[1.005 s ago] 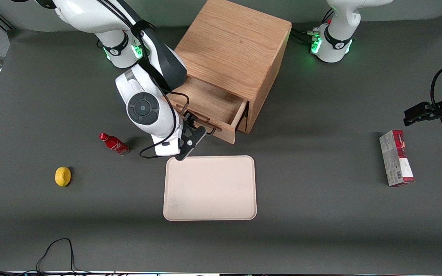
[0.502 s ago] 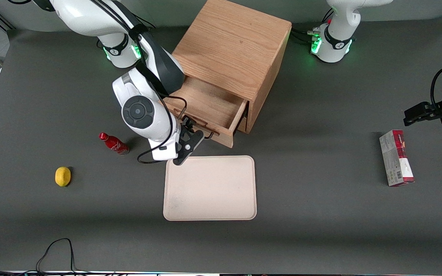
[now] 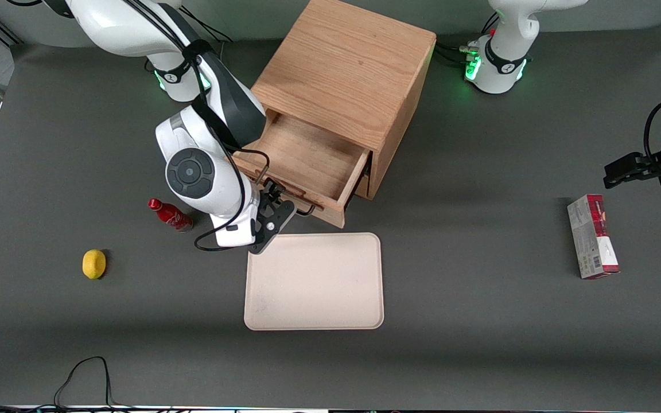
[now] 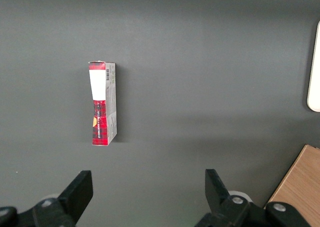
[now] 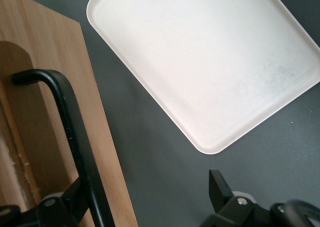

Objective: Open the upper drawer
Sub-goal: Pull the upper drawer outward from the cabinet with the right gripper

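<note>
The upper drawer [image 3: 307, 160] of the oak cabinet [image 3: 348, 69] stands pulled well out, its plain wood inside showing. The black wire handle [image 3: 306, 210] runs along the drawer's front [image 5: 95, 112]. My right gripper [image 3: 277, 211] hangs just in front of that drawer front, nearer the front camera. In the right wrist view the gripper [image 5: 147, 192] is open. One finger [image 5: 70, 204] sits tucked between the handle bar [image 5: 70, 127] and the wood. The second finger [image 5: 219, 187] is out over the dark table. Nothing is clamped between them.
A cream tray [image 3: 314, 281] lies right in front of the drawer, nearer the front camera. A red cola bottle [image 3: 171, 215] and a lemon [image 3: 94, 264] lie toward the working arm's end. A red and grey box [image 3: 593, 236] lies toward the parked arm's end.
The drawer has slid farther out of the cabinet. My gripper has moved with its front, toward the front camera and the working arm's end.
</note>
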Controlling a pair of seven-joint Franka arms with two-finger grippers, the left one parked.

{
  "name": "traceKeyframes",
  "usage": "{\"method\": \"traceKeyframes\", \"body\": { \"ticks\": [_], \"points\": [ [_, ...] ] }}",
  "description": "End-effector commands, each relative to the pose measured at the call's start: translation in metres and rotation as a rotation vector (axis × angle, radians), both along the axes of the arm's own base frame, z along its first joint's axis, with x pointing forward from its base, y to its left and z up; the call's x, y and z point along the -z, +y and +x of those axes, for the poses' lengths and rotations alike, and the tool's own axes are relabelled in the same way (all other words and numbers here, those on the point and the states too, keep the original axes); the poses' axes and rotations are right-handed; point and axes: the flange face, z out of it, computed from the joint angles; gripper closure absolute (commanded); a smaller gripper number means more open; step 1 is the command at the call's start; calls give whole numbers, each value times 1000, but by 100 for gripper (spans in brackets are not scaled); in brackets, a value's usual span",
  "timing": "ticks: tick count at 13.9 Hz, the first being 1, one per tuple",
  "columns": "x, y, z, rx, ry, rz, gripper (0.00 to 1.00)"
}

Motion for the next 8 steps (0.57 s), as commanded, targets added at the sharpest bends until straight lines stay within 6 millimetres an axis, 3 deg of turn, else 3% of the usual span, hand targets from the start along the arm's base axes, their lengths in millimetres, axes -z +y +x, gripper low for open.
{"method": "traceKeyframes", "body": {
  "ticks": [1,8],
  "points": [
    [-4,-7,12,-16,-18,8,0],
    [1,-26,31,19,-22,12,0]
  ]
}}
